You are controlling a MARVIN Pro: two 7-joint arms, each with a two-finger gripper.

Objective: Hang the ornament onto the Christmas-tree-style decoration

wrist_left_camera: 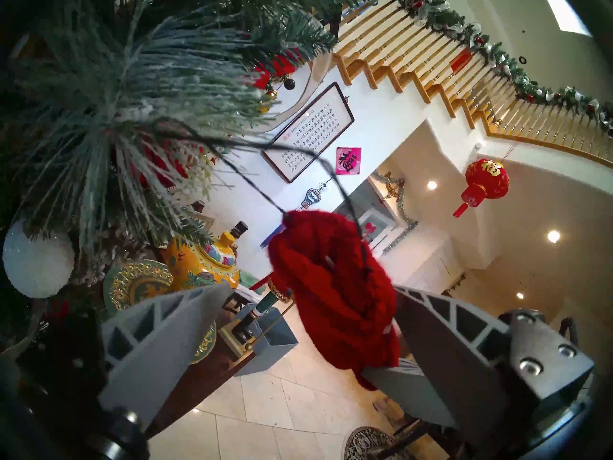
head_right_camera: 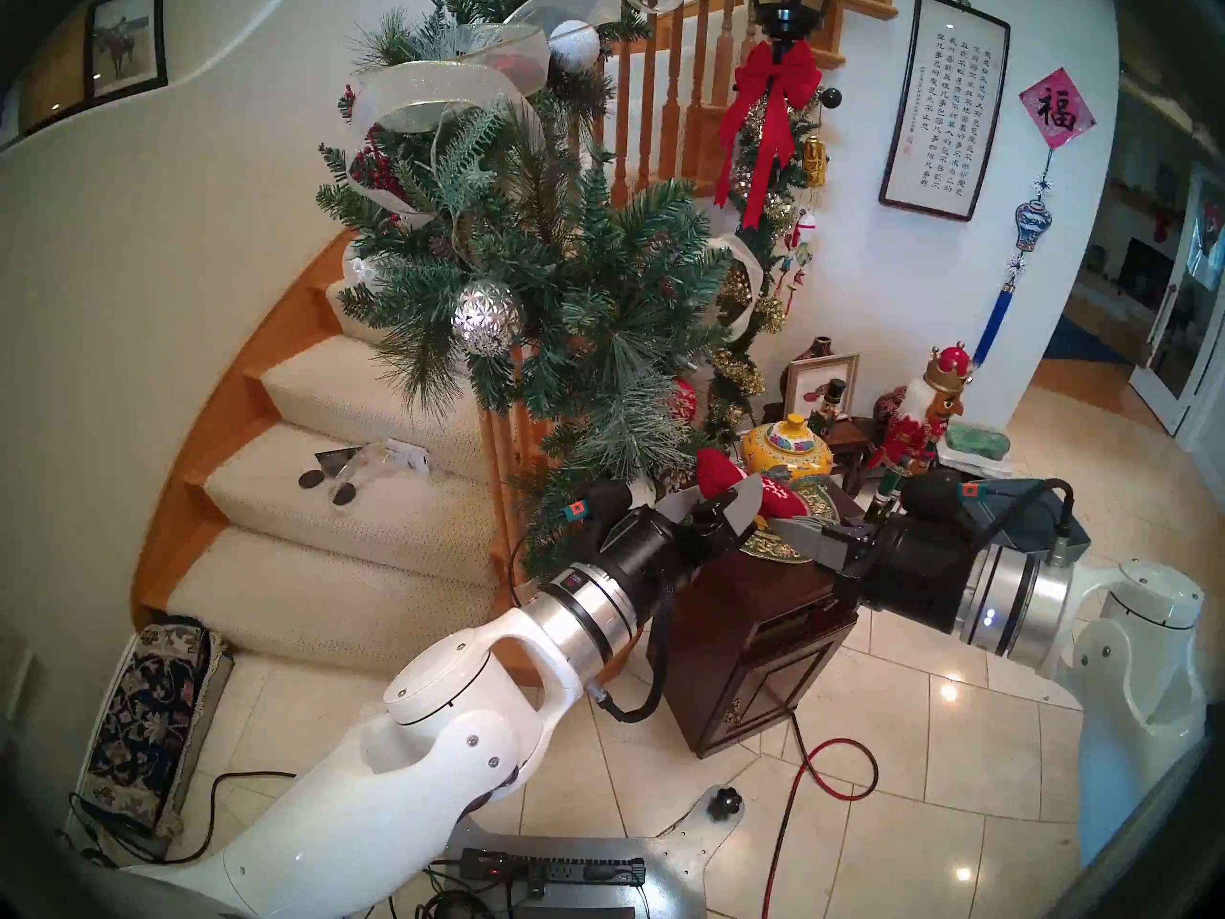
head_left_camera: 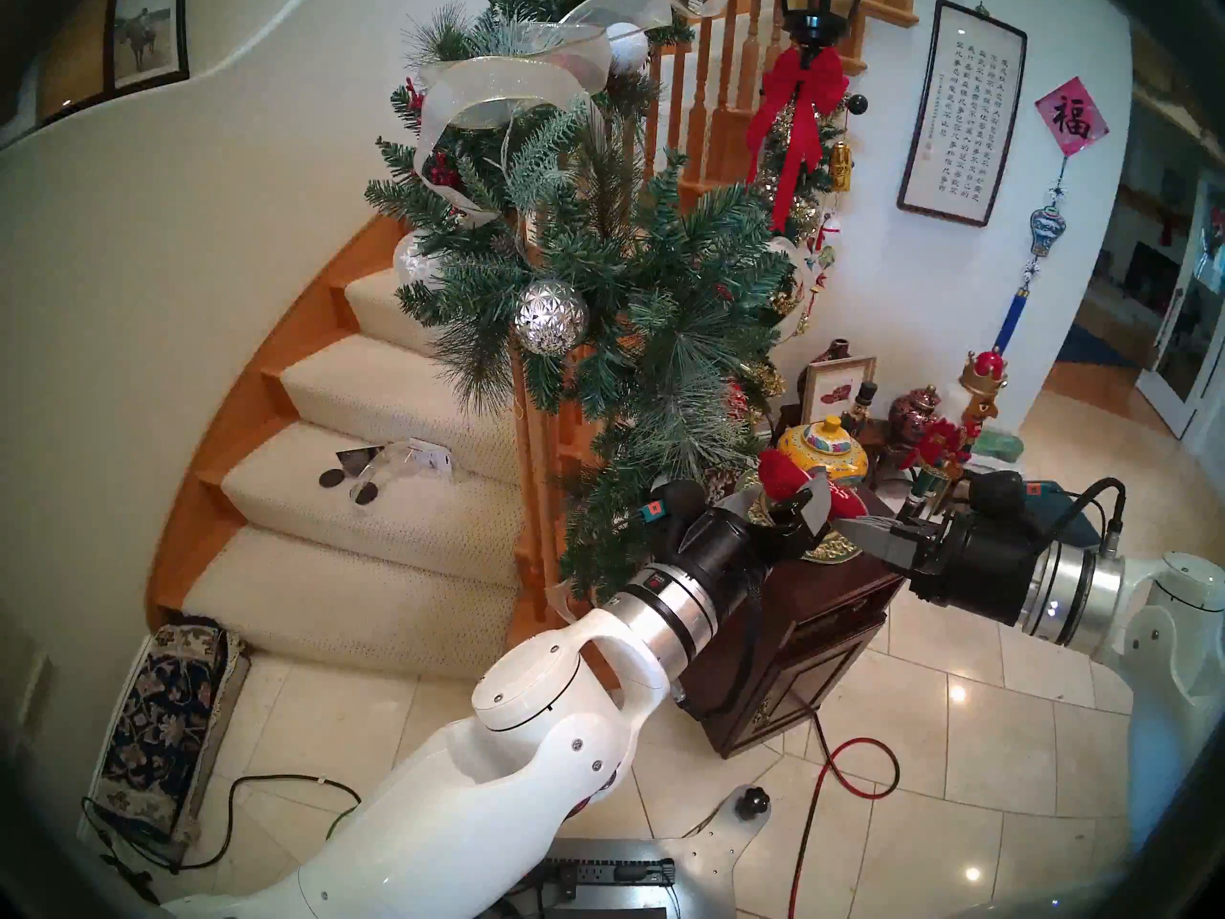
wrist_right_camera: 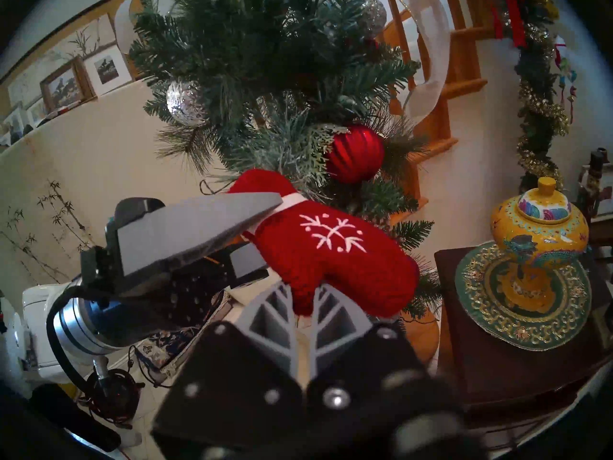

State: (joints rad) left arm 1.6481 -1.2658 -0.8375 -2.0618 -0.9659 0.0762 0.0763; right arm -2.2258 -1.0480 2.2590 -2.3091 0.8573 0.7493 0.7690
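The ornament is a red mitten (wrist_right_camera: 331, 250) with a white cuff band and a white snowflake. My right gripper (wrist_right_camera: 303, 293) is shut on its lower end and holds it up just under the pine garland (head_left_camera: 596, 268). My left gripper (wrist_left_camera: 310, 288) is open, its fingers (wrist_left_camera: 172, 330) spread on either side of the mitten's cuff (wrist_left_camera: 325, 283). A thin black hanging loop (wrist_left_camera: 232, 144) runs from the cuff up to a frosted needle tuft (wrist_left_camera: 109, 117); I cannot tell if it is caught on it. In the head view the mitten (head_left_camera: 782, 477) sits between both grippers.
A dark wooden cabinet (head_left_camera: 795, 646) stands right under the grippers, with a yellow jar (head_left_camera: 822, 450) on a green plate (wrist_right_camera: 481, 283). A red ball (wrist_right_camera: 355, 154) and a silver ball (head_left_camera: 550, 317) hang in the garland. Nutcrackers (head_left_camera: 981, 400) stand to the right, carpeted stairs (head_left_camera: 371, 500) to the left.
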